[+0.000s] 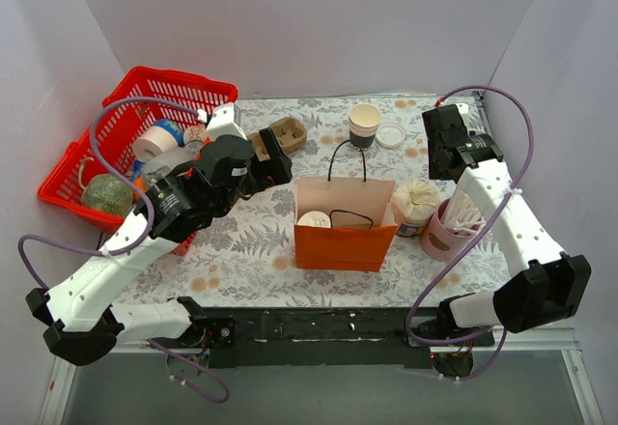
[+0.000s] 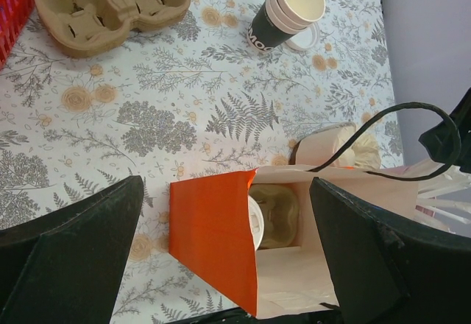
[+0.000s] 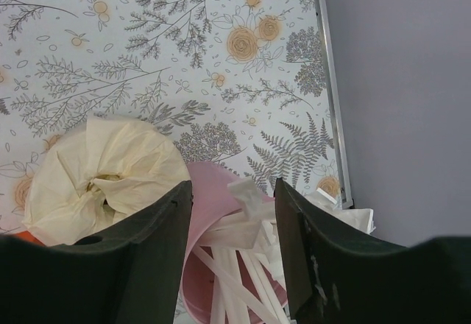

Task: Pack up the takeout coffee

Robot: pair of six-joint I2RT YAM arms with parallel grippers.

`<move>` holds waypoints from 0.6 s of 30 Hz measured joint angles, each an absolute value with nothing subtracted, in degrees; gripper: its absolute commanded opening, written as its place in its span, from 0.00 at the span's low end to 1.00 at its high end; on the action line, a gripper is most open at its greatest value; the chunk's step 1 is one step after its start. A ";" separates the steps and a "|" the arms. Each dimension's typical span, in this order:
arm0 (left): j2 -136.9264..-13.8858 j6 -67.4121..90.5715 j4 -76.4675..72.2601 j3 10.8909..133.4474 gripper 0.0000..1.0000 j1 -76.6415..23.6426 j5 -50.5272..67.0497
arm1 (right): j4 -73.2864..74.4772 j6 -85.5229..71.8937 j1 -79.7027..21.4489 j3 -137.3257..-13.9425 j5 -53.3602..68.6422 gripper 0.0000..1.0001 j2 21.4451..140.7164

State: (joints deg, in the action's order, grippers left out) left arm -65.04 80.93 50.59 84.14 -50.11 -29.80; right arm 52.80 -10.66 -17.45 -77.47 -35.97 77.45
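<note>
1. Hovering to the left of the orange bag (image 2: 210, 236) with the left gripper (image 2: 227, 191), fingers spread as wide as they go, nothing pinched.
2. To the right of that gripper and lower down, inside the bag: the takeout coffee (image 2: 255, 222), white lid up, tucked against the orange wall.
3. Beyond the left gripper's fingertips, on the flowered surface (image 2: 184, 118): a stack of lidless cups (image 2: 291, 11) with a loose white lid (image 1: 391, 135) just to the right of it, and a cardboard cup carrier (image 2: 110, 7) off to the left.
4. Right gripper (image 3: 232, 191) partly spread, gripping nothing.
5. Between and below its fingers: a pink cup (image 3: 213, 191) of white stirrers.
6. Just left of it: a cream paper bundle (image 3: 103, 169).
7. Well apart from the right gripper, past that bundle: the bag with the coffee.
</note>
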 measured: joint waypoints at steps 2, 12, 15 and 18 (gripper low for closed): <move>-64.69 80.99 50.57 83.83 0.98 -50.04 -29.67 | 52.86 -10.68 -17.34 -77.47 -36.29 0.56 77.69; -63.53 81.03 50.54 83.72 0.98 -50.04 -29.47 | 52.86 -10.50 -17.21 -77.45 -37.39 0.46 79.96; -63.53 81.01 50.50 83.72 0.98 -50.04 -29.43 | 52.80 -10.22 -17.21 -77.45 -37.47 0.37 79.99; -63.53 81.01 50.43 83.70 0.98 -50.04 -29.39 | 52.75 -10.04 -17.21 -77.41 -37.63 0.31 79.99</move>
State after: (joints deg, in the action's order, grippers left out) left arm -63.53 81.01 50.43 83.70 -50.04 -29.39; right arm 52.75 -10.04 -17.21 -77.41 -37.63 79.99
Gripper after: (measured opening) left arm 0.981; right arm 0.348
